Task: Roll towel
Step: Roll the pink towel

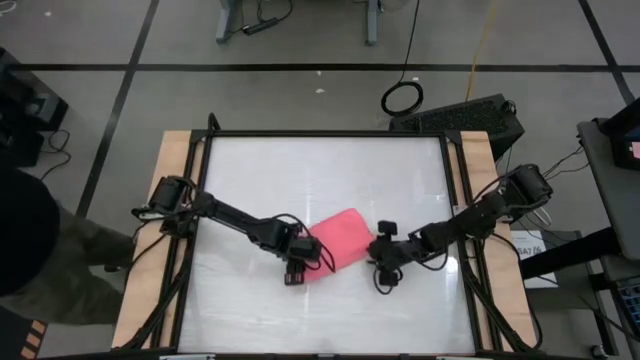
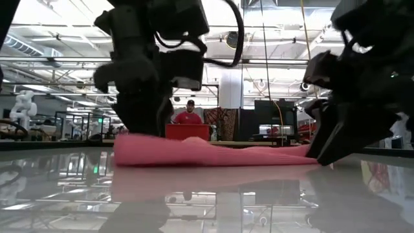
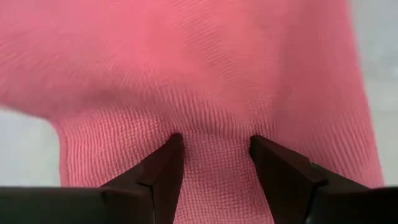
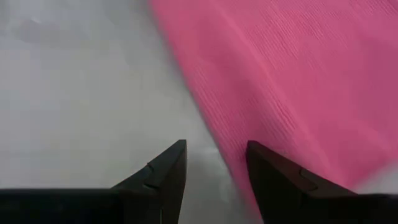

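Note:
The pink towel [image 1: 340, 236] lies flat on the white table [image 1: 320, 170], mid-table toward the near side. In the low view [image 2: 207, 154] it is thicker at its left end. My left gripper [image 1: 310, 262] is at the towel's near-left corner, part open, with cloth in view between its fingers [image 3: 214, 155]. My right gripper [image 1: 376, 260] stands at the towel's right edge, open, pointing down. In the right wrist view [image 4: 216, 155] the towel's edge [image 4: 205, 124] runs between its fingers. My left gripper has its two fingers apart at the towel near its near-left corner [image 3: 214, 146], coming slanting down from the table's left. The towel lies on the table. One layer or several, I cannot tell. My right gripper's fingertip [image 2: 321, 158] is down at the table by the towel's right end; whether it touches the cloth I cannot tell.
A black frame [image 1: 320, 133] and wooden side strips [image 1: 165, 200] border the table. A person stands at the table's left side [image 1: 25, 230]. Another person in a red shirt [image 2: 189, 115] is far off in the room behind. Bare table lies toward the far edge.

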Controlling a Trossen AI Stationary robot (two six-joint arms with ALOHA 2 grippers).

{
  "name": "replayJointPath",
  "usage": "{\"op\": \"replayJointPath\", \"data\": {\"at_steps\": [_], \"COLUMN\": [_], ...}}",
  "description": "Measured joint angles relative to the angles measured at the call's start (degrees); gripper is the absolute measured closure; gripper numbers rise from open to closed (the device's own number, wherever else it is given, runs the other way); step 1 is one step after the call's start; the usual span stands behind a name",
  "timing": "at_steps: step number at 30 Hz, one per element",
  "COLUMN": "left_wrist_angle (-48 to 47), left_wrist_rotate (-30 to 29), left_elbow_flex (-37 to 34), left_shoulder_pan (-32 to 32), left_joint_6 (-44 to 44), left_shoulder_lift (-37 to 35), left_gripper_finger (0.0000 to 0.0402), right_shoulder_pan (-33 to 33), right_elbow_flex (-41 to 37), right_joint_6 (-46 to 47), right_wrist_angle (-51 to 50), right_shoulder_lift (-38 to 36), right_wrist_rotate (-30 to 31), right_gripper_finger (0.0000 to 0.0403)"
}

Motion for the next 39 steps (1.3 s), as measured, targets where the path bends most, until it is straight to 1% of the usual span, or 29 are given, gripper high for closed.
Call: {"op": "replayJointPath", "data": {"at_steps": [4,8,11,13,16,17,19,21,23,25,28,30,31,34,39], "left_wrist_angle": [4.8,11.0,14.5,14.2,14.2,14.2,13.8,12.0,9.5,4.9,0.4,-2.8,-3.1,-4.0,-3.3], "left_wrist_rotate": [2.3,2.8,0.7,-1.3,-2.6,-2.8,-3.1,-3.7,-5.6,-8.3,-11.9,-14.0,-14.3,-14.3,-13.8], "left_elbow_flex": [-0.1,0.0,0.0,0.6,1.1,1.4,2.2,3.4,5.3,6.2,6.7,6.7,6.7,5.9,3.6], "left_shoulder_pan": [-2.9,-4.9,-5.2,-4.7,-4.2,-4.2,-4.0,-4.1,-4.6,-5.5,-7.1,-7.8,-8.2,-9.1,-9.3], "left_joint_6": [-3.4,-6.4,-11.3,-14.7,-16.9,-17.0,-16.0,-13.5,-10.1,-5.7,1.0,5.1,7.2,12.4,17.2], "left_shoulder_lift": [0.2,0.5,0.6,0.6,0.6,0.6,0.5,-0.2,-0.5,-1.4,-2.3,-2.7,-2.6,-2.6,-2.6], "left_gripper_finger": [0.0204,0.0204,0.0204,0.0204,0.0204,0.0204,0.0204,0.0204,0.0204,0.0204,0.0204,0.0204,0.0204,0.0204,0.0204], "right_shoulder_pan": [-4.0,-8.6,-12.0,-14.2,-17.3,-18.3,-19.9,-20.1,-19.3,-17.4,-13.1,-9.8,-7.9,-2.6,4.1], "right_elbow_flex": [0.2,0.2,1.0,1.8,3.4,3.9,5.2,6.2,7.0,7.0,7.1,7.1,7.1,7.1,7.1], "right_joint_6": [-3.3,-8.5,-11.7,-13.0,-13.5,-13.5,-13.8,-14.6,-15.2,-16.6,-19.9,-21.6,-22.5,-24.7,-31.8], "right_wrist_angle": [-3.5,-2.6,-4.3,-6.4,-9.0,-9.6,-10.8,-11.1,-10.6,-11.0,-9.2,-6.8,-5.5,-1.0,5.0], "right_shoulder_lift": [-0.1,-0.3,-0.3,-0.2,-0.2,-0.2,-0.2,-0.8,-1.5,-2.8,-4.4,-4.5,-4.4,-3.2,0.3], "right_wrist_rotate": [-0.3,-0.1,4.1,8.0,16.1,17.3,17.2,15.4,13.8,13.2,8.6,4.4,2.2,-1.3,-1.7], "right_gripper_finger": [0.0244,0.0244,0.0244,0.0244,0.0244,0.0244,0.0244,0.0244,0.0244,0.0244,0.0244,0.0244,0.0244,0.0244,0.0239]}}
